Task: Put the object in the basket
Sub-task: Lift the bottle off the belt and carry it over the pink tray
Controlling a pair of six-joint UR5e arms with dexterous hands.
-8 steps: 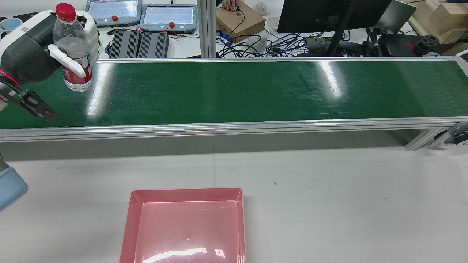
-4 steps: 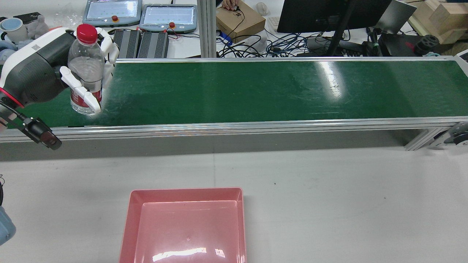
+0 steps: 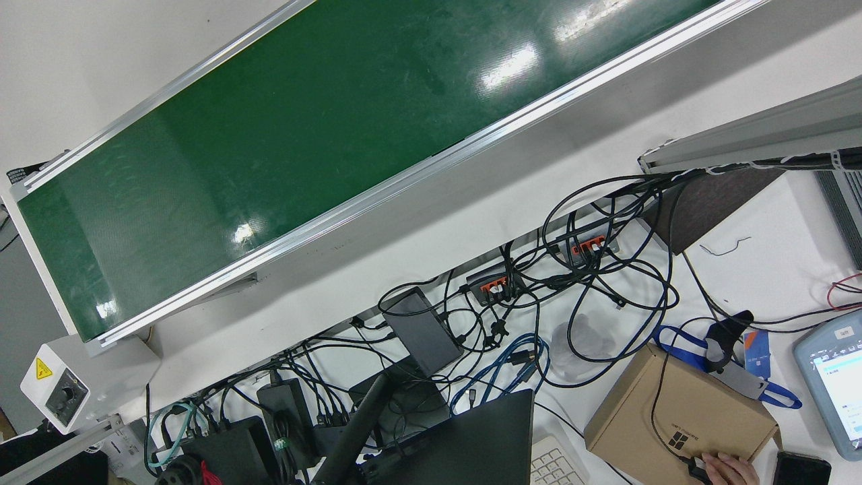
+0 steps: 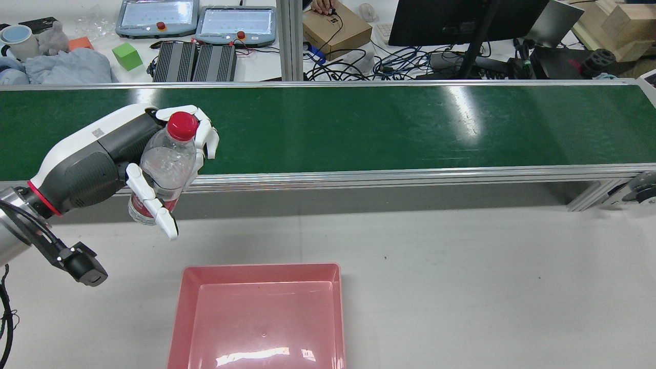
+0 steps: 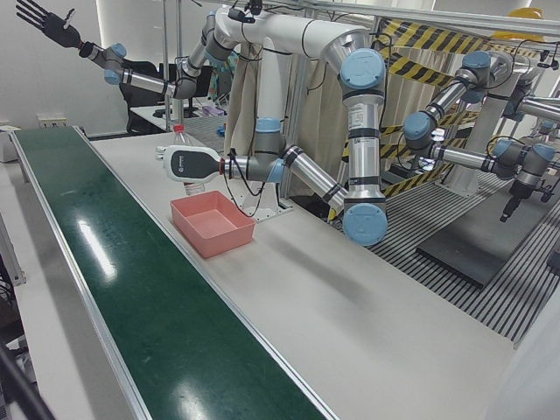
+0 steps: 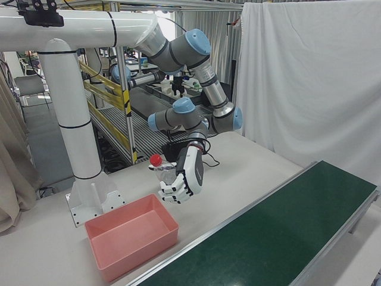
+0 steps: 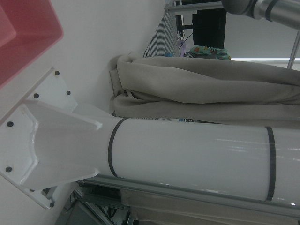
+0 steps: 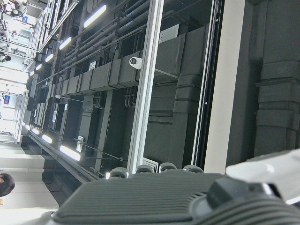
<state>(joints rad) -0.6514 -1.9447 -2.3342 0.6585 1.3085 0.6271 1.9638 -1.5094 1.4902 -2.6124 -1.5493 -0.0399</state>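
My left hand (image 4: 110, 156) is shut on a clear water bottle (image 4: 163, 171) with a red cap and red label. It holds the bottle tilted in the air, over the near rail of the conveyor, up and to the left of the pink basket (image 4: 256, 268). The basket is empty. The hand (image 6: 186, 174) with the bottle (image 6: 162, 170) also shows in the right-front view, above the far end of the basket (image 6: 144, 252). In the left-front view my right hand (image 5: 42, 19) is raised high at the top left, fingers spread and holding nothing.
The green conveyor belt (image 4: 359, 128) runs across the table behind the basket, with aluminium rails. Behind it stand control pendants (image 4: 236, 23), a green cube (image 4: 126, 56), cloth and cables. The white pedestal (image 6: 74, 137) stands close to the basket.
My left hand has carried the bottle from the far left of the belt towards the near side and rightwards, closer to the basket. The bottle now leans instead of standing upright.
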